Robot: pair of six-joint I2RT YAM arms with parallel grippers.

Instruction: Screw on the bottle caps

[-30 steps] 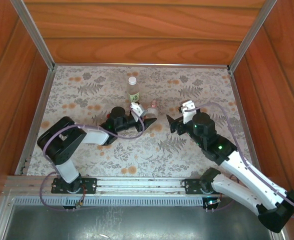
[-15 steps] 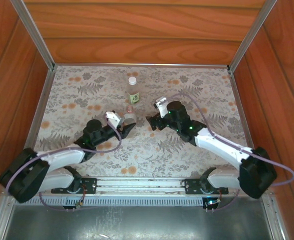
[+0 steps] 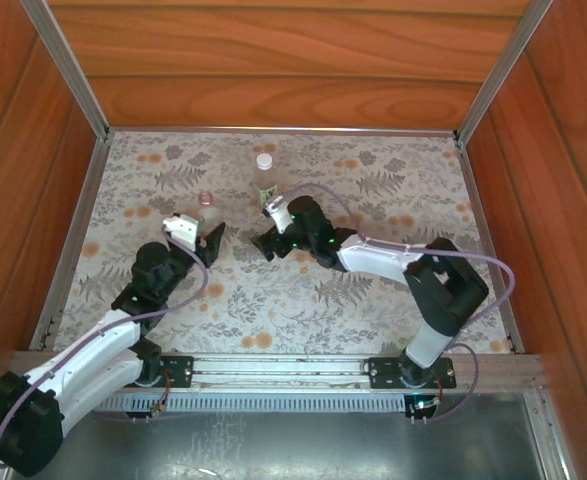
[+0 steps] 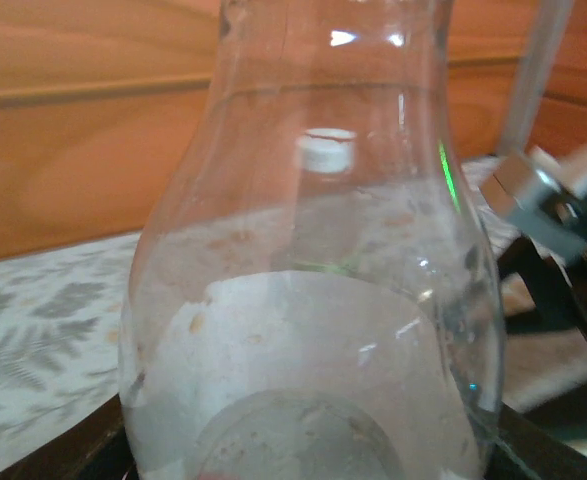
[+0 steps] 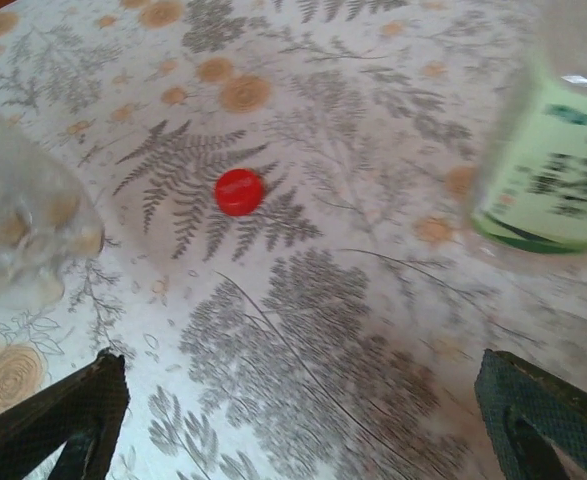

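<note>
Red cap [image 5: 239, 191]: lay flat on the fern-print table [image 5: 303, 330], well apart from both bottles. It looked tiny, light, hard and apt to skid, so pinch it across the rim.
Right gripper [image 5: 303, 420]: jaws stood wide apart with nothing in them, low over the cap.
Short bottle [image 4: 313, 330]: clear and thin-walled, probably light and squashy. Best held low on the body.
Left gripper [image 3: 210, 233]: clamped on that short bottle, left of centre.
Tall bottle [image 3: 265, 188]: green-yellow label, white cap [image 3: 264, 160] on top, upright at the back.
</note>
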